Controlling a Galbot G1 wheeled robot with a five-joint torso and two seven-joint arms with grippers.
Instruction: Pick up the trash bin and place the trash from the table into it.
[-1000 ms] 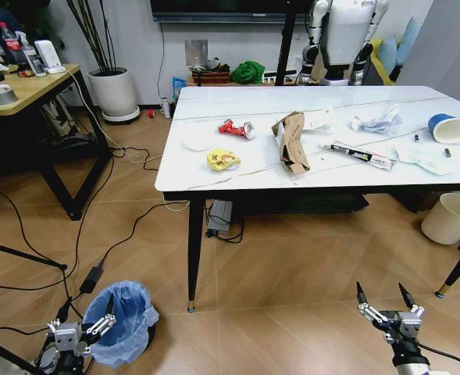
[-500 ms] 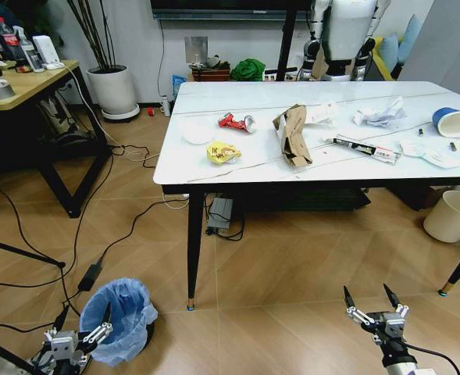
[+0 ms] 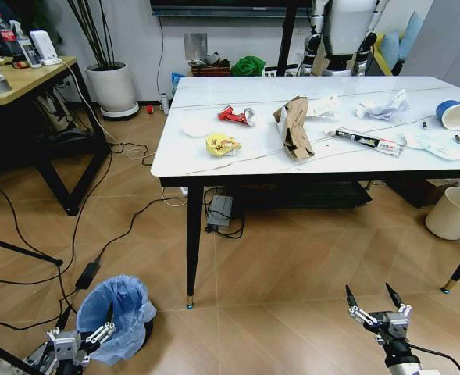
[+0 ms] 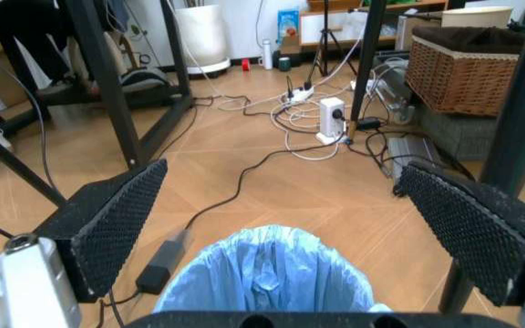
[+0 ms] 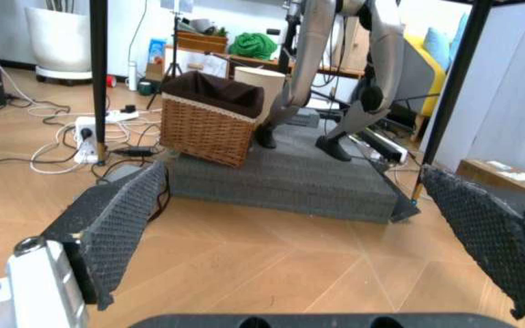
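The left claw [image 3: 82, 337] is spread wide and hanging low right over the near rim of the trash bin [image 3: 116, 315], which sits on the floor by the desk [image 3: 214, 160] leg. All the trash [image 3: 295, 129] sits up on the desk, well apart from both claws. Right claw [image 3: 375, 303] is also spread, low over bare floor.

Your left gripper [image 3: 82, 326] and right gripper [image 3: 376, 301] had slim black pointed fingers on silver-grey metal bases; up close, the finger pads [image 4: 112, 222] were black, wedge-shaped and finely dimpled.
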